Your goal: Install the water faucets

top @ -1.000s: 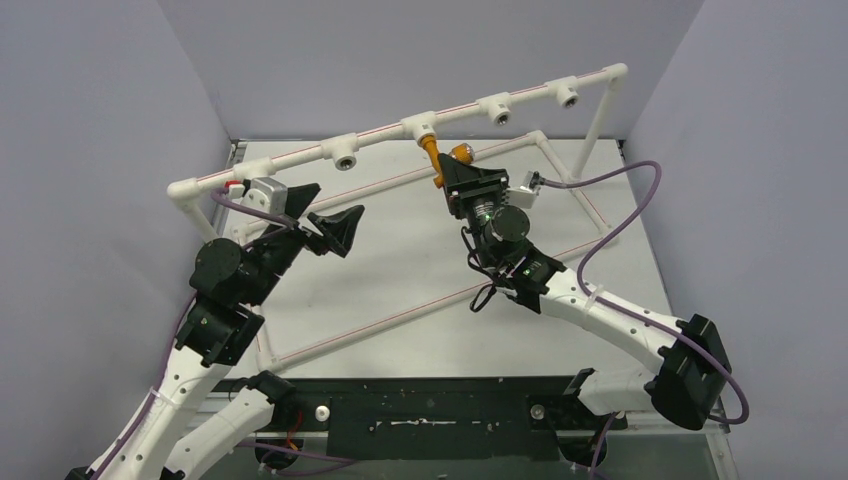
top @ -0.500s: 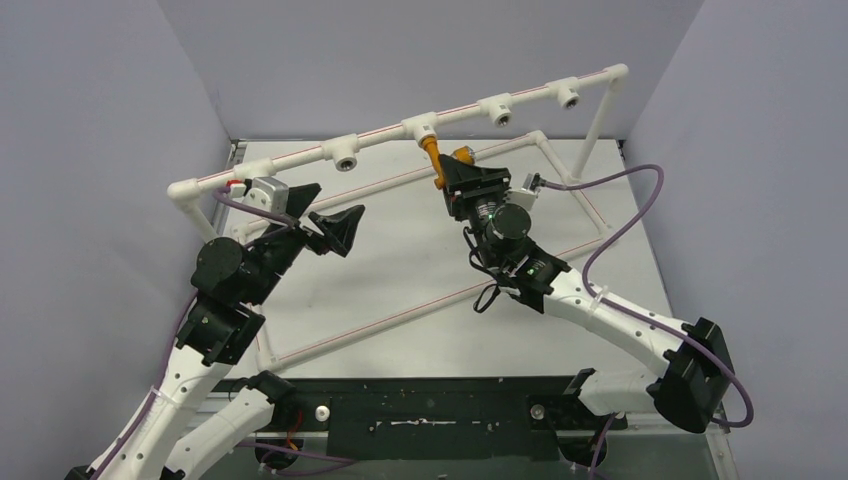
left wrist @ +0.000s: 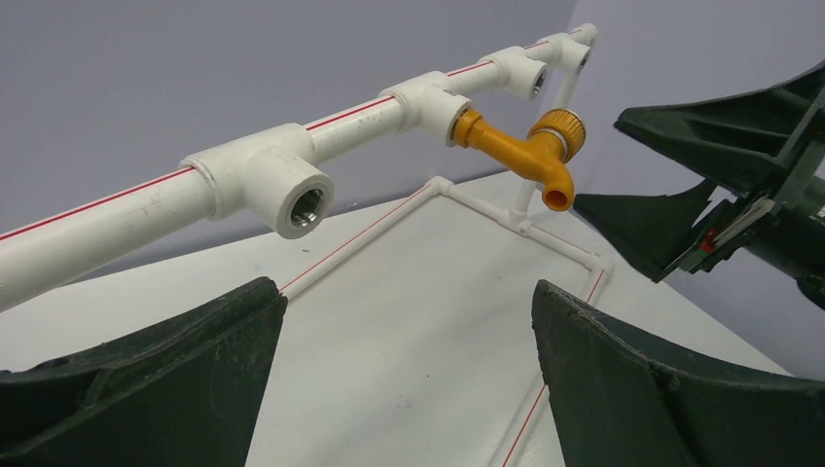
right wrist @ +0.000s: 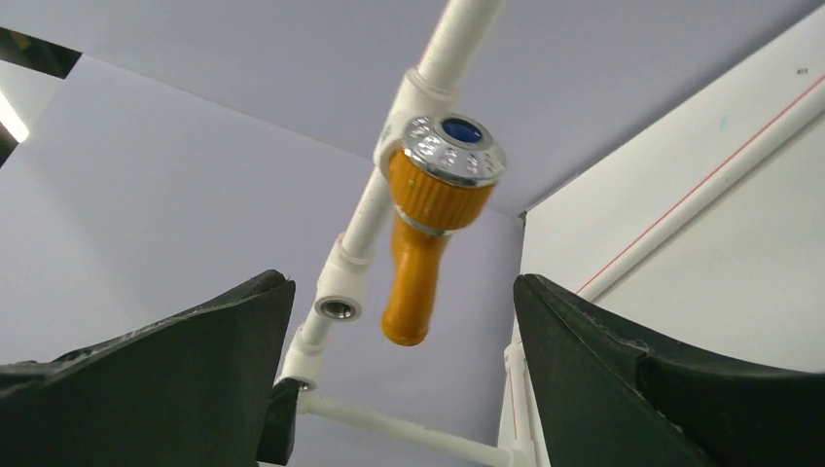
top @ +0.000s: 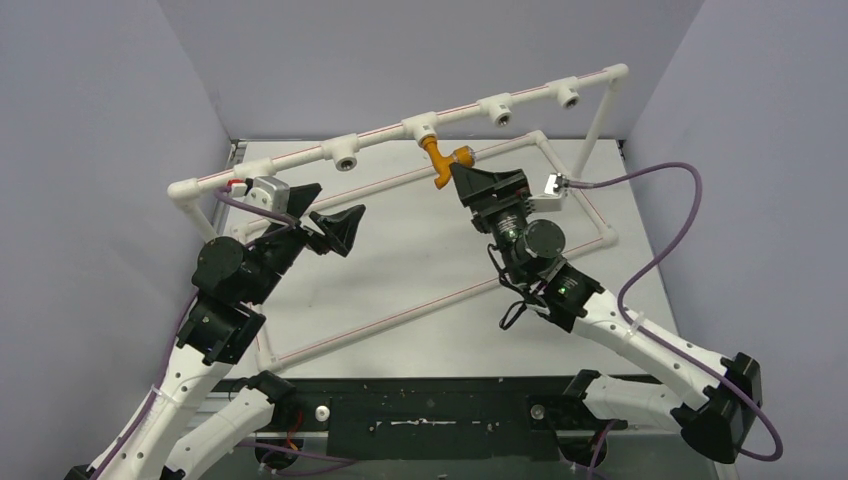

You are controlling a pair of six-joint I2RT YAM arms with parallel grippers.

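The orange-brass water faucet (top: 445, 160) hangs from a white tee socket (top: 420, 128) on the raised pipe rail (top: 290, 160), the second of four sockets counted from the left. Its inlet end sits in the socket mouth. In the left wrist view its bent spout points down toward the tabletop (top: 400, 260) and the ribbed knob juts to the side. In the right wrist view the knob's silvery round end, with a blue centre, faces the camera.

The right tool (left wrist: 598, 161) is just beside the faucet with its jaws spread wide. Both black fingers (right wrist: 603, 360) are clear of the brass and nothing is gripped.

The left tool (top: 322, 215) hovers well apart from the faucet, on the left side of the frame, and is aimed at the rail. Its jaws are also wide and hold nothing. An unfilled tee socket (left wrist: 297, 190) with a threaded metal insert shows just above its fingers.

A lower white pipe frame (top: 440, 295) with a red stripe lies flat on the tabletop beneath the rail
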